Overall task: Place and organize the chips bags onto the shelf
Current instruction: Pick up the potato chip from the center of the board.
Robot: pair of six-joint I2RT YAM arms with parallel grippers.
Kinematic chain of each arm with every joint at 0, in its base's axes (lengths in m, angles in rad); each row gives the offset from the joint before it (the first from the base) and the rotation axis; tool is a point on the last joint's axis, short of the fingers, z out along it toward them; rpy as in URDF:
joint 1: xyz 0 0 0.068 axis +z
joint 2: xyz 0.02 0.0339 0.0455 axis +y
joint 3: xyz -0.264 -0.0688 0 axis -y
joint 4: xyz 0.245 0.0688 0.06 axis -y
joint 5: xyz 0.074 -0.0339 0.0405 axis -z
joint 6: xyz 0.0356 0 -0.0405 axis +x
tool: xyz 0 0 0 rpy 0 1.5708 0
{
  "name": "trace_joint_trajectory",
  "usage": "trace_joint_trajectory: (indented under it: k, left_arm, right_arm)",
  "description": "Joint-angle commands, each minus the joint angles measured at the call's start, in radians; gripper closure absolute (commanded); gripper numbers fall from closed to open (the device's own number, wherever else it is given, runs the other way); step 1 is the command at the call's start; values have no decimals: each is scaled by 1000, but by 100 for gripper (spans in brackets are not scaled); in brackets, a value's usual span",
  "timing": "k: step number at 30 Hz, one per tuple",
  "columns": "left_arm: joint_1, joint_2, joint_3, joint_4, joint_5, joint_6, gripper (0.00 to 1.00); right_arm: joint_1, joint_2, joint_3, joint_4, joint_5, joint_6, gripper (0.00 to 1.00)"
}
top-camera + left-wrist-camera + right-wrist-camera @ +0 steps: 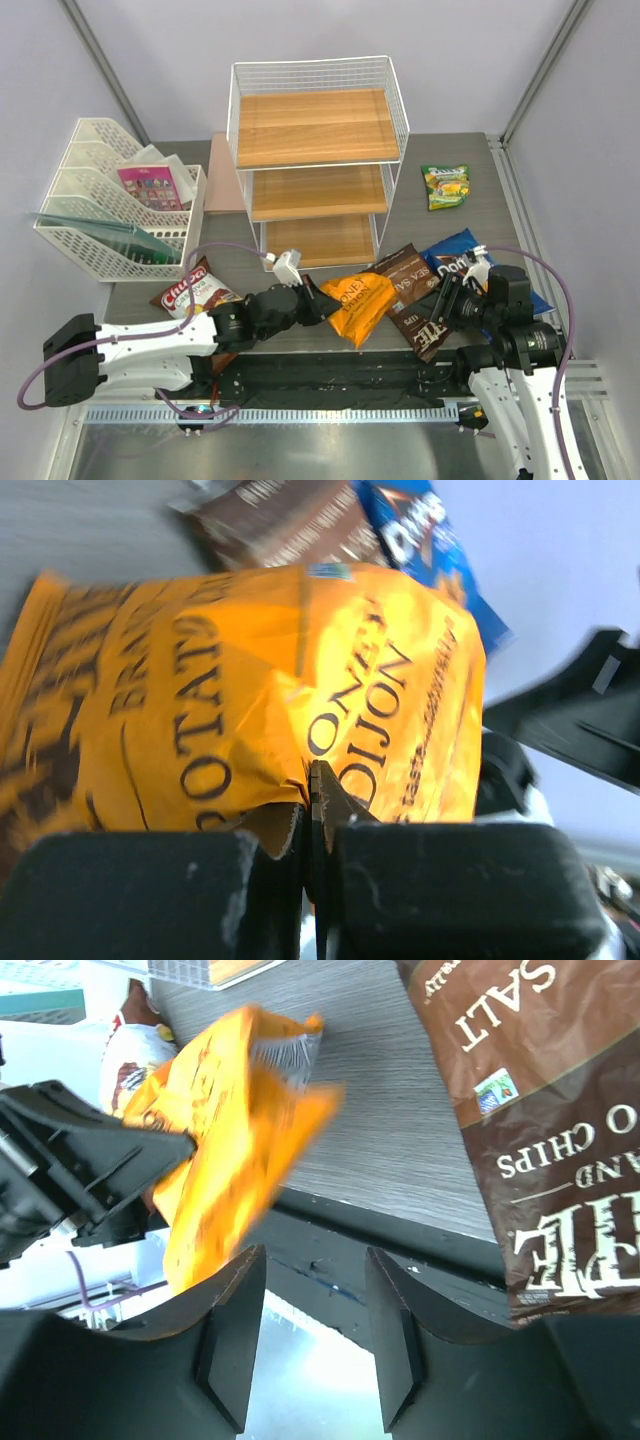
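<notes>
My left gripper is shut on the edge of the orange Honey Dijon bag; in the left wrist view the fingers pinch a fold at the bag's side. My right gripper stands open with nothing between its fingers, beside the dark brown Sea Salt bag. The blue Doritos bag lies partly under that bag. A small green-yellow bag lies right of the shelf. The brown-white bag with red lettering lies at the left.
A white mesh file tray holding a pink card packet stands left of the shelf. The shelf's three boards carry nothing. A black strip runs along the table's near edge, under my right gripper.
</notes>
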State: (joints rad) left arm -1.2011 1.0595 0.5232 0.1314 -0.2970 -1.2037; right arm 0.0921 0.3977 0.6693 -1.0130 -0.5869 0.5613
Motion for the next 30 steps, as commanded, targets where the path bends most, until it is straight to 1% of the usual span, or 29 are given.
trace_joint_trajectory:
  k: [1, 3, 4, 5, 10, 12, 15, 18, 22, 26, 29, 30]
  left_arm:
    - [20, -50, -9, -128, -128, 55, 100]
    - [23, -55, -20, -128, -136, 56, 100]
    - [24, -50, -19, -118, -134, 62, 100]
    - [26, -44, -9, -116, -134, 66, 100]
    - [26, 5, 31, -107, -96, 79, 100]
    - [26, 7, 34, -93, -96, 75, 100]
    - [26, 2, 41, -82, -102, 78, 100]
    - [26, 19, 69, -93, -108, 92, 100]
    - [40, 54, 100, -88, -119, 108, 100]
    - [75, 109, 164, -73, -88, 142, 100]
    - [89, 146, 213, -81, -62, 162, 100]
    - [89, 149, 218, -79, -57, 164, 100]
  right_arm:
    - [3, 4, -7, 63, -60, 43, 49]
    - [6, -6, -25, 80, -77, 46, 47]
    - [11, -10, -34, 112, -109, 55, 42]
    - [14, -13, -43, 134, -131, 67, 40]
    - [17, -14, -76, 235, -129, 124, 34]
    - [17, -2, -82, 252, -139, 130, 34]
    - [21, 9, -96, 278, -140, 146, 29]
    - [29, 0, -119, 333, -140, 186, 29]
    - [49, 16, -122, 347, -107, 186, 30]
    - [107, 88, -134, 416, -58, 186, 29]
    - [202, 134, -135, 510, 16, 228, 27]
    - [268, 162, -148, 575, 36, 245, 26]
